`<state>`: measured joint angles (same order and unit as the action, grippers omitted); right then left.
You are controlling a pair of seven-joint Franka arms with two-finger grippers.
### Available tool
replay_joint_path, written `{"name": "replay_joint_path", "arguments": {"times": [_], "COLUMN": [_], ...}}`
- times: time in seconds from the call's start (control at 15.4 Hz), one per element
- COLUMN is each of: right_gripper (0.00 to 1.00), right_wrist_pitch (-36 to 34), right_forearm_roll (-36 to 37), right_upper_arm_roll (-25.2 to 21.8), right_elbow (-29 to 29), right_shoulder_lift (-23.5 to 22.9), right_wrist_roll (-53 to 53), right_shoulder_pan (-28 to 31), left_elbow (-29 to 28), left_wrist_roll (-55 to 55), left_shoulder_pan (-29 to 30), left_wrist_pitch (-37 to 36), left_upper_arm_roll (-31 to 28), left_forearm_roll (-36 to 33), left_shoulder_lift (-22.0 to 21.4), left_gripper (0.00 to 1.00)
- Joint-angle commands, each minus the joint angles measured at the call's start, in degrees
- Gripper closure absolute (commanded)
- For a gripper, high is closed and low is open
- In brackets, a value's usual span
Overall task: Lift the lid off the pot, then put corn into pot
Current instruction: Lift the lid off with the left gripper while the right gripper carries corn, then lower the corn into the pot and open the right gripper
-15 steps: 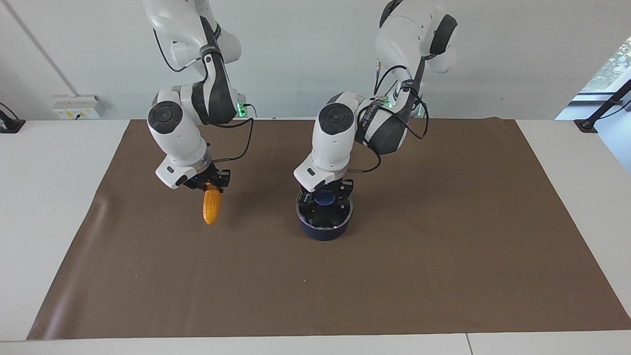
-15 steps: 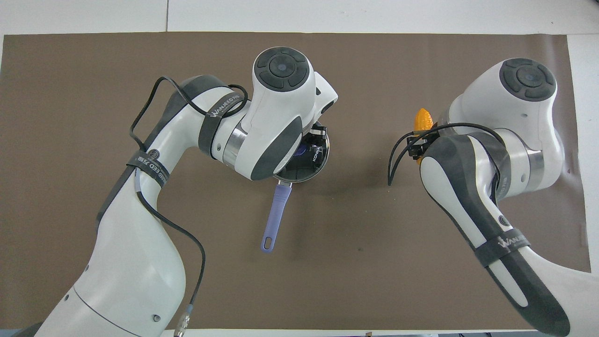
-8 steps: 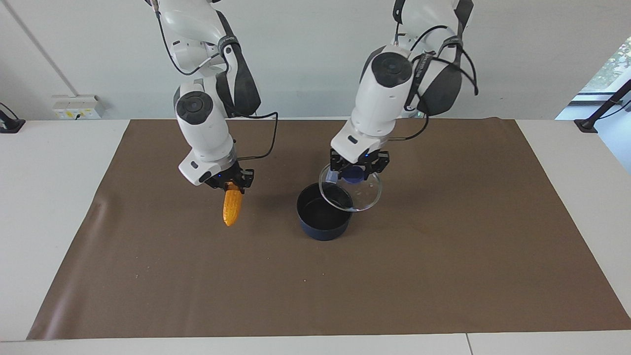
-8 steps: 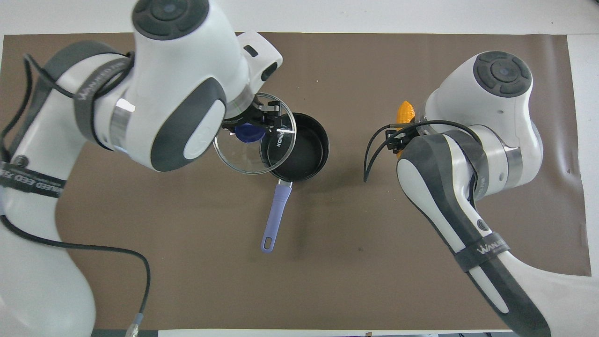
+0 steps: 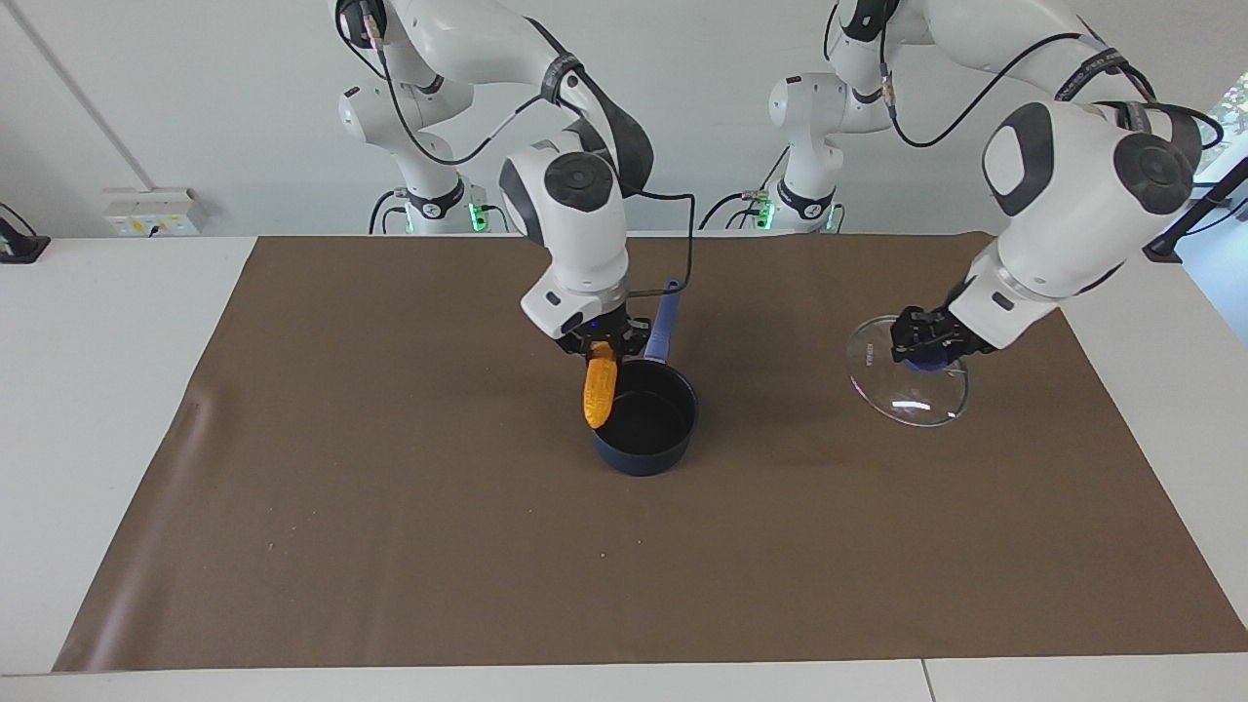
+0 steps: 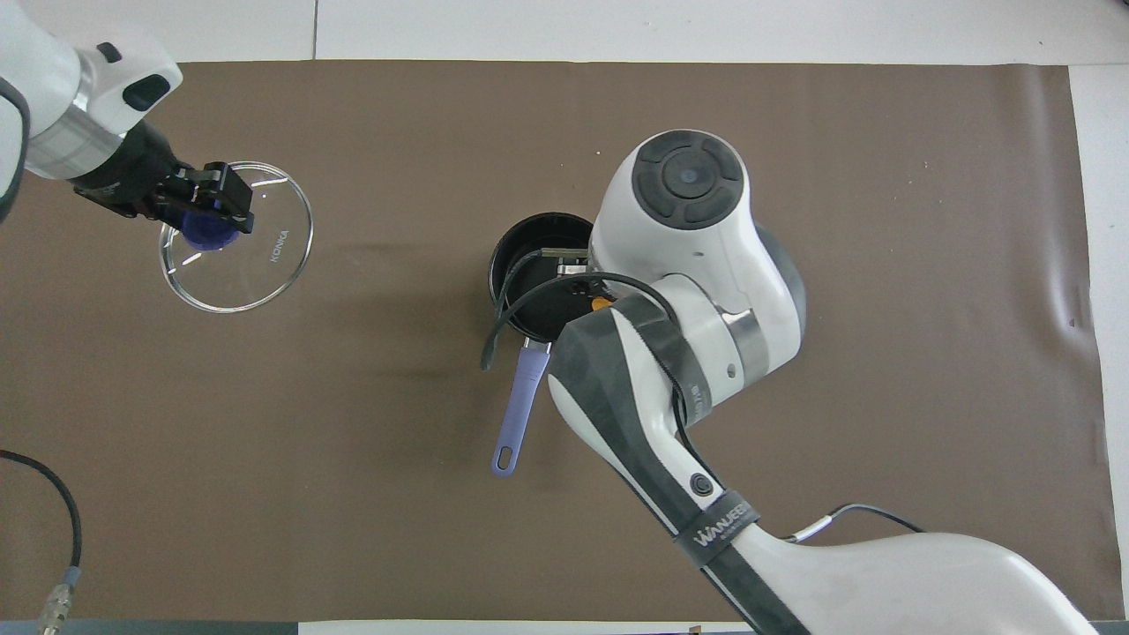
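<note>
The brown mat (image 5: 390, 546) covers most of the white table (image 5: 107, 390), and everything I am working with sits on or over it.

My right arm reaches in toward the mat's middle; my left arm stretches out over its own end of the table.

The pot (image 5: 644, 419) stands uncovered near the centre of the mat, its black inside showing. In the overhead view its light blue handle (image 6: 519, 410) points to about 6 o'clock, toward me.

The lid (image 5: 908, 374) is off the pot and well apart from it. In the overhead view it lies at about 9 o'clock from the pot, tilted, over the mat toward my left arm's end.

My left gripper (image 5: 924, 343) is clenched on the lid's blue knob (image 6: 208, 232).

My right gripper (image 5: 604, 348) is over the pot's rim, its jaws clamped on the thick end of the corn (image 5: 599, 393). The corn hangs tapered end down, its tip at the pot's mouth on the side toward my right arm's end; I cannot tell whether it touches the rim.
</note>
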<state>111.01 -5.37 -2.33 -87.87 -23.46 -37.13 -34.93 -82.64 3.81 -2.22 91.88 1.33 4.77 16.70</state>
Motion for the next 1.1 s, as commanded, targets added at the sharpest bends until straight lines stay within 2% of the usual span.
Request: {"name": "replay_joint_path", "arguments": {"times": [0.0,0.19,0.39,0.58,0.65,0.71,0.78,1.04], "right_gripper": [1.0,1.0,1.0,1.0,0.94,0.31,0.0,0.0], "right_wrist_pitch": [3.8,4.1,5.2,6.7,6.8,6.6,5.5,-1.1], "right_forearm_roll": [-0.3,-0.3,-0.3,-0.6,-0.6,-0.5,0.1,1.4], "right_upper_arm_roll": [-0.1,0.0,-0.1,0.0,0.0,-0.1,-0.2,-0.9], "right_elbow": [3.6,2.4,0.9,-0.3,-0.7,-0.9,-0.6,4.9], "right_shoulder_lift": [-4.6,-4.8,-4.8,-4.8,-4.8,-4.6,-4.4,-3.4], "right_wrist_roll": [-2.5,-2.5,-2.6,-2.6,-2.6,-2.6,-2.7,-2.2], "right_shoulder_pan": [-2.0,-2.5,-2.9,-2.4,-2.4,-2.4,-2.9,0.3], "left_elbow": [-16.5,-23.8,-25.5,-29.1,-30.0,-30.7,-31.2,-33.6], "left_wrist_roll": [6.6,14.6,14.5,14.6,14.6,14.6,14.6,14.4], "left_shoulder_pan": [3.5,5.6,5.4,5.7,5.7,5.7,5.7,5.7], "left_wrist_pitch": [11.8,19.9,20.7,24.7,26.1,27.5,28.3,32.1], "left_upper_arm_roll": [0.3,0.3,0.3,0.3,0.2,0.3,0.3,0.3], "left_forearm_roll": [0.4,-0.6,-1.9,-2.0,-2.3,-3.1,-3.4,-4.0], "left_shoulder_lift": [-6.8,-6.8,-6.4,-6.9,-6.9,-6.9,-6.8,-6.5], "left_gripper": [1.0,1.0,1.0,1.0,1.0,1.0,1.0,1.0]}}
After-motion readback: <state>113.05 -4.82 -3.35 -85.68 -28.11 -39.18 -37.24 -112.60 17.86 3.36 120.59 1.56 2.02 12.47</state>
